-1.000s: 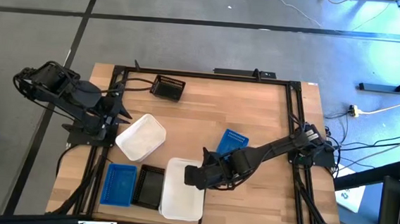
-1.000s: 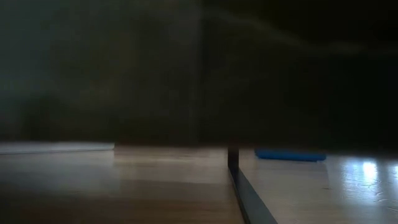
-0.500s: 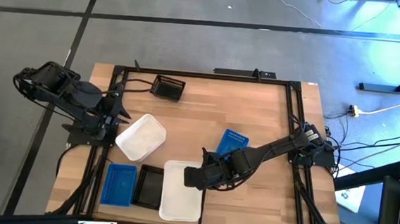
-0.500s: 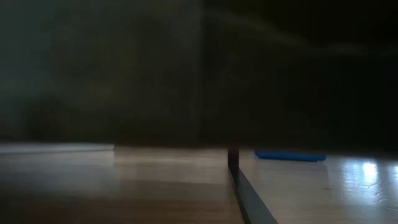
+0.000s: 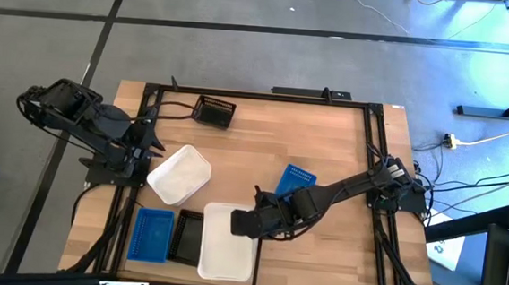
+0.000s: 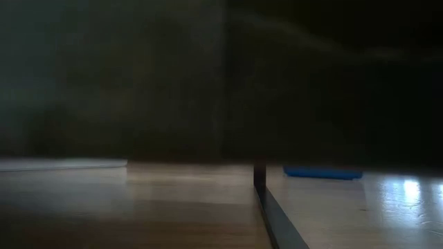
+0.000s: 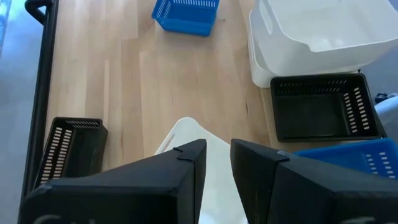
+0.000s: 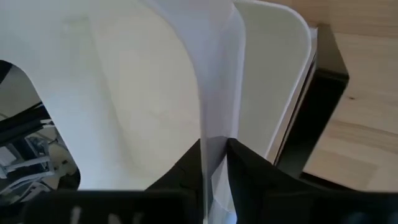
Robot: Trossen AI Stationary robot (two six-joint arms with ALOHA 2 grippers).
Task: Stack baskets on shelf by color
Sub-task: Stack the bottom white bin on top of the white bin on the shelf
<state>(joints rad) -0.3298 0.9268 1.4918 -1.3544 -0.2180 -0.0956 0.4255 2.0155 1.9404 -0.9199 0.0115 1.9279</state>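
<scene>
At the near edge of the table, about the middle, the right claw is closed on the right-hand rim of a white basket; in the right wrist view its two fingers pinch the thin white wall between them. The basket lies to the left of this claw, with its long axis running from the near edge toward the far edge. It seems to sit inside a second white basket, and a black basket touches it on the left, then a blue basket. It is smooth, with rounded corners. The left claw waits at the left edge, slightly open and empty, just beside a third white basket, so that arm is nearer to it.
</scene>
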